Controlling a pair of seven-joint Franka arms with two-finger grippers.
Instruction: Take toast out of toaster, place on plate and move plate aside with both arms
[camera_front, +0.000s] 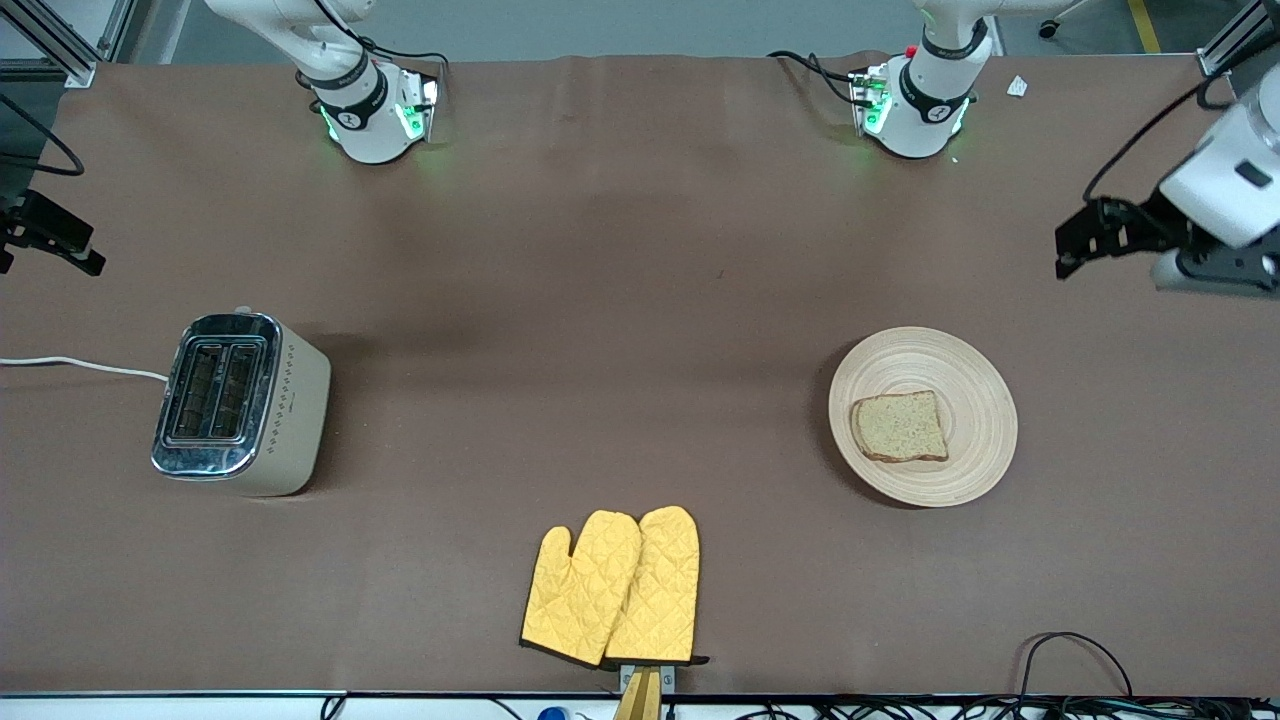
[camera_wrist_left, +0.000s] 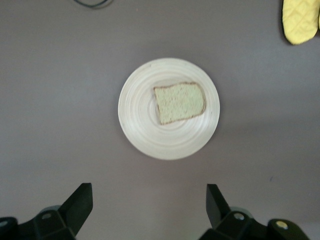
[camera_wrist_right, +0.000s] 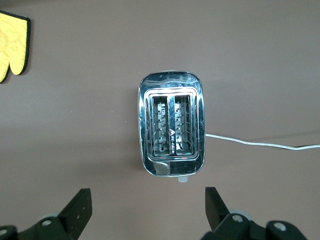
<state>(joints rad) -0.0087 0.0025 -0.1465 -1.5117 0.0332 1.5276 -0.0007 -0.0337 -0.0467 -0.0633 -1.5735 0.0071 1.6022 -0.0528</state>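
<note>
Yellow quilted oven mitts (camera_front: 612, 588) are seen lowest in the front frame, near its bottom centre. Higher up, at mid-height toward the right side of the frame, the pale wooden plate (camera_front: 975, 400) is laid flat with the toast (camera_front: 899, 427) resting on it. A chrome-topped toaster (camera_front: 238, 400) is stood at the frame's left side, slots empty. The left gripper (camera_wrist_left: 149, 204) is held above the table near the plate, fingers spread wide. The right gripper (camera_wrist_right: 148, 205) is hung over the toaster, likewise spread, nothing gripped.
</note>
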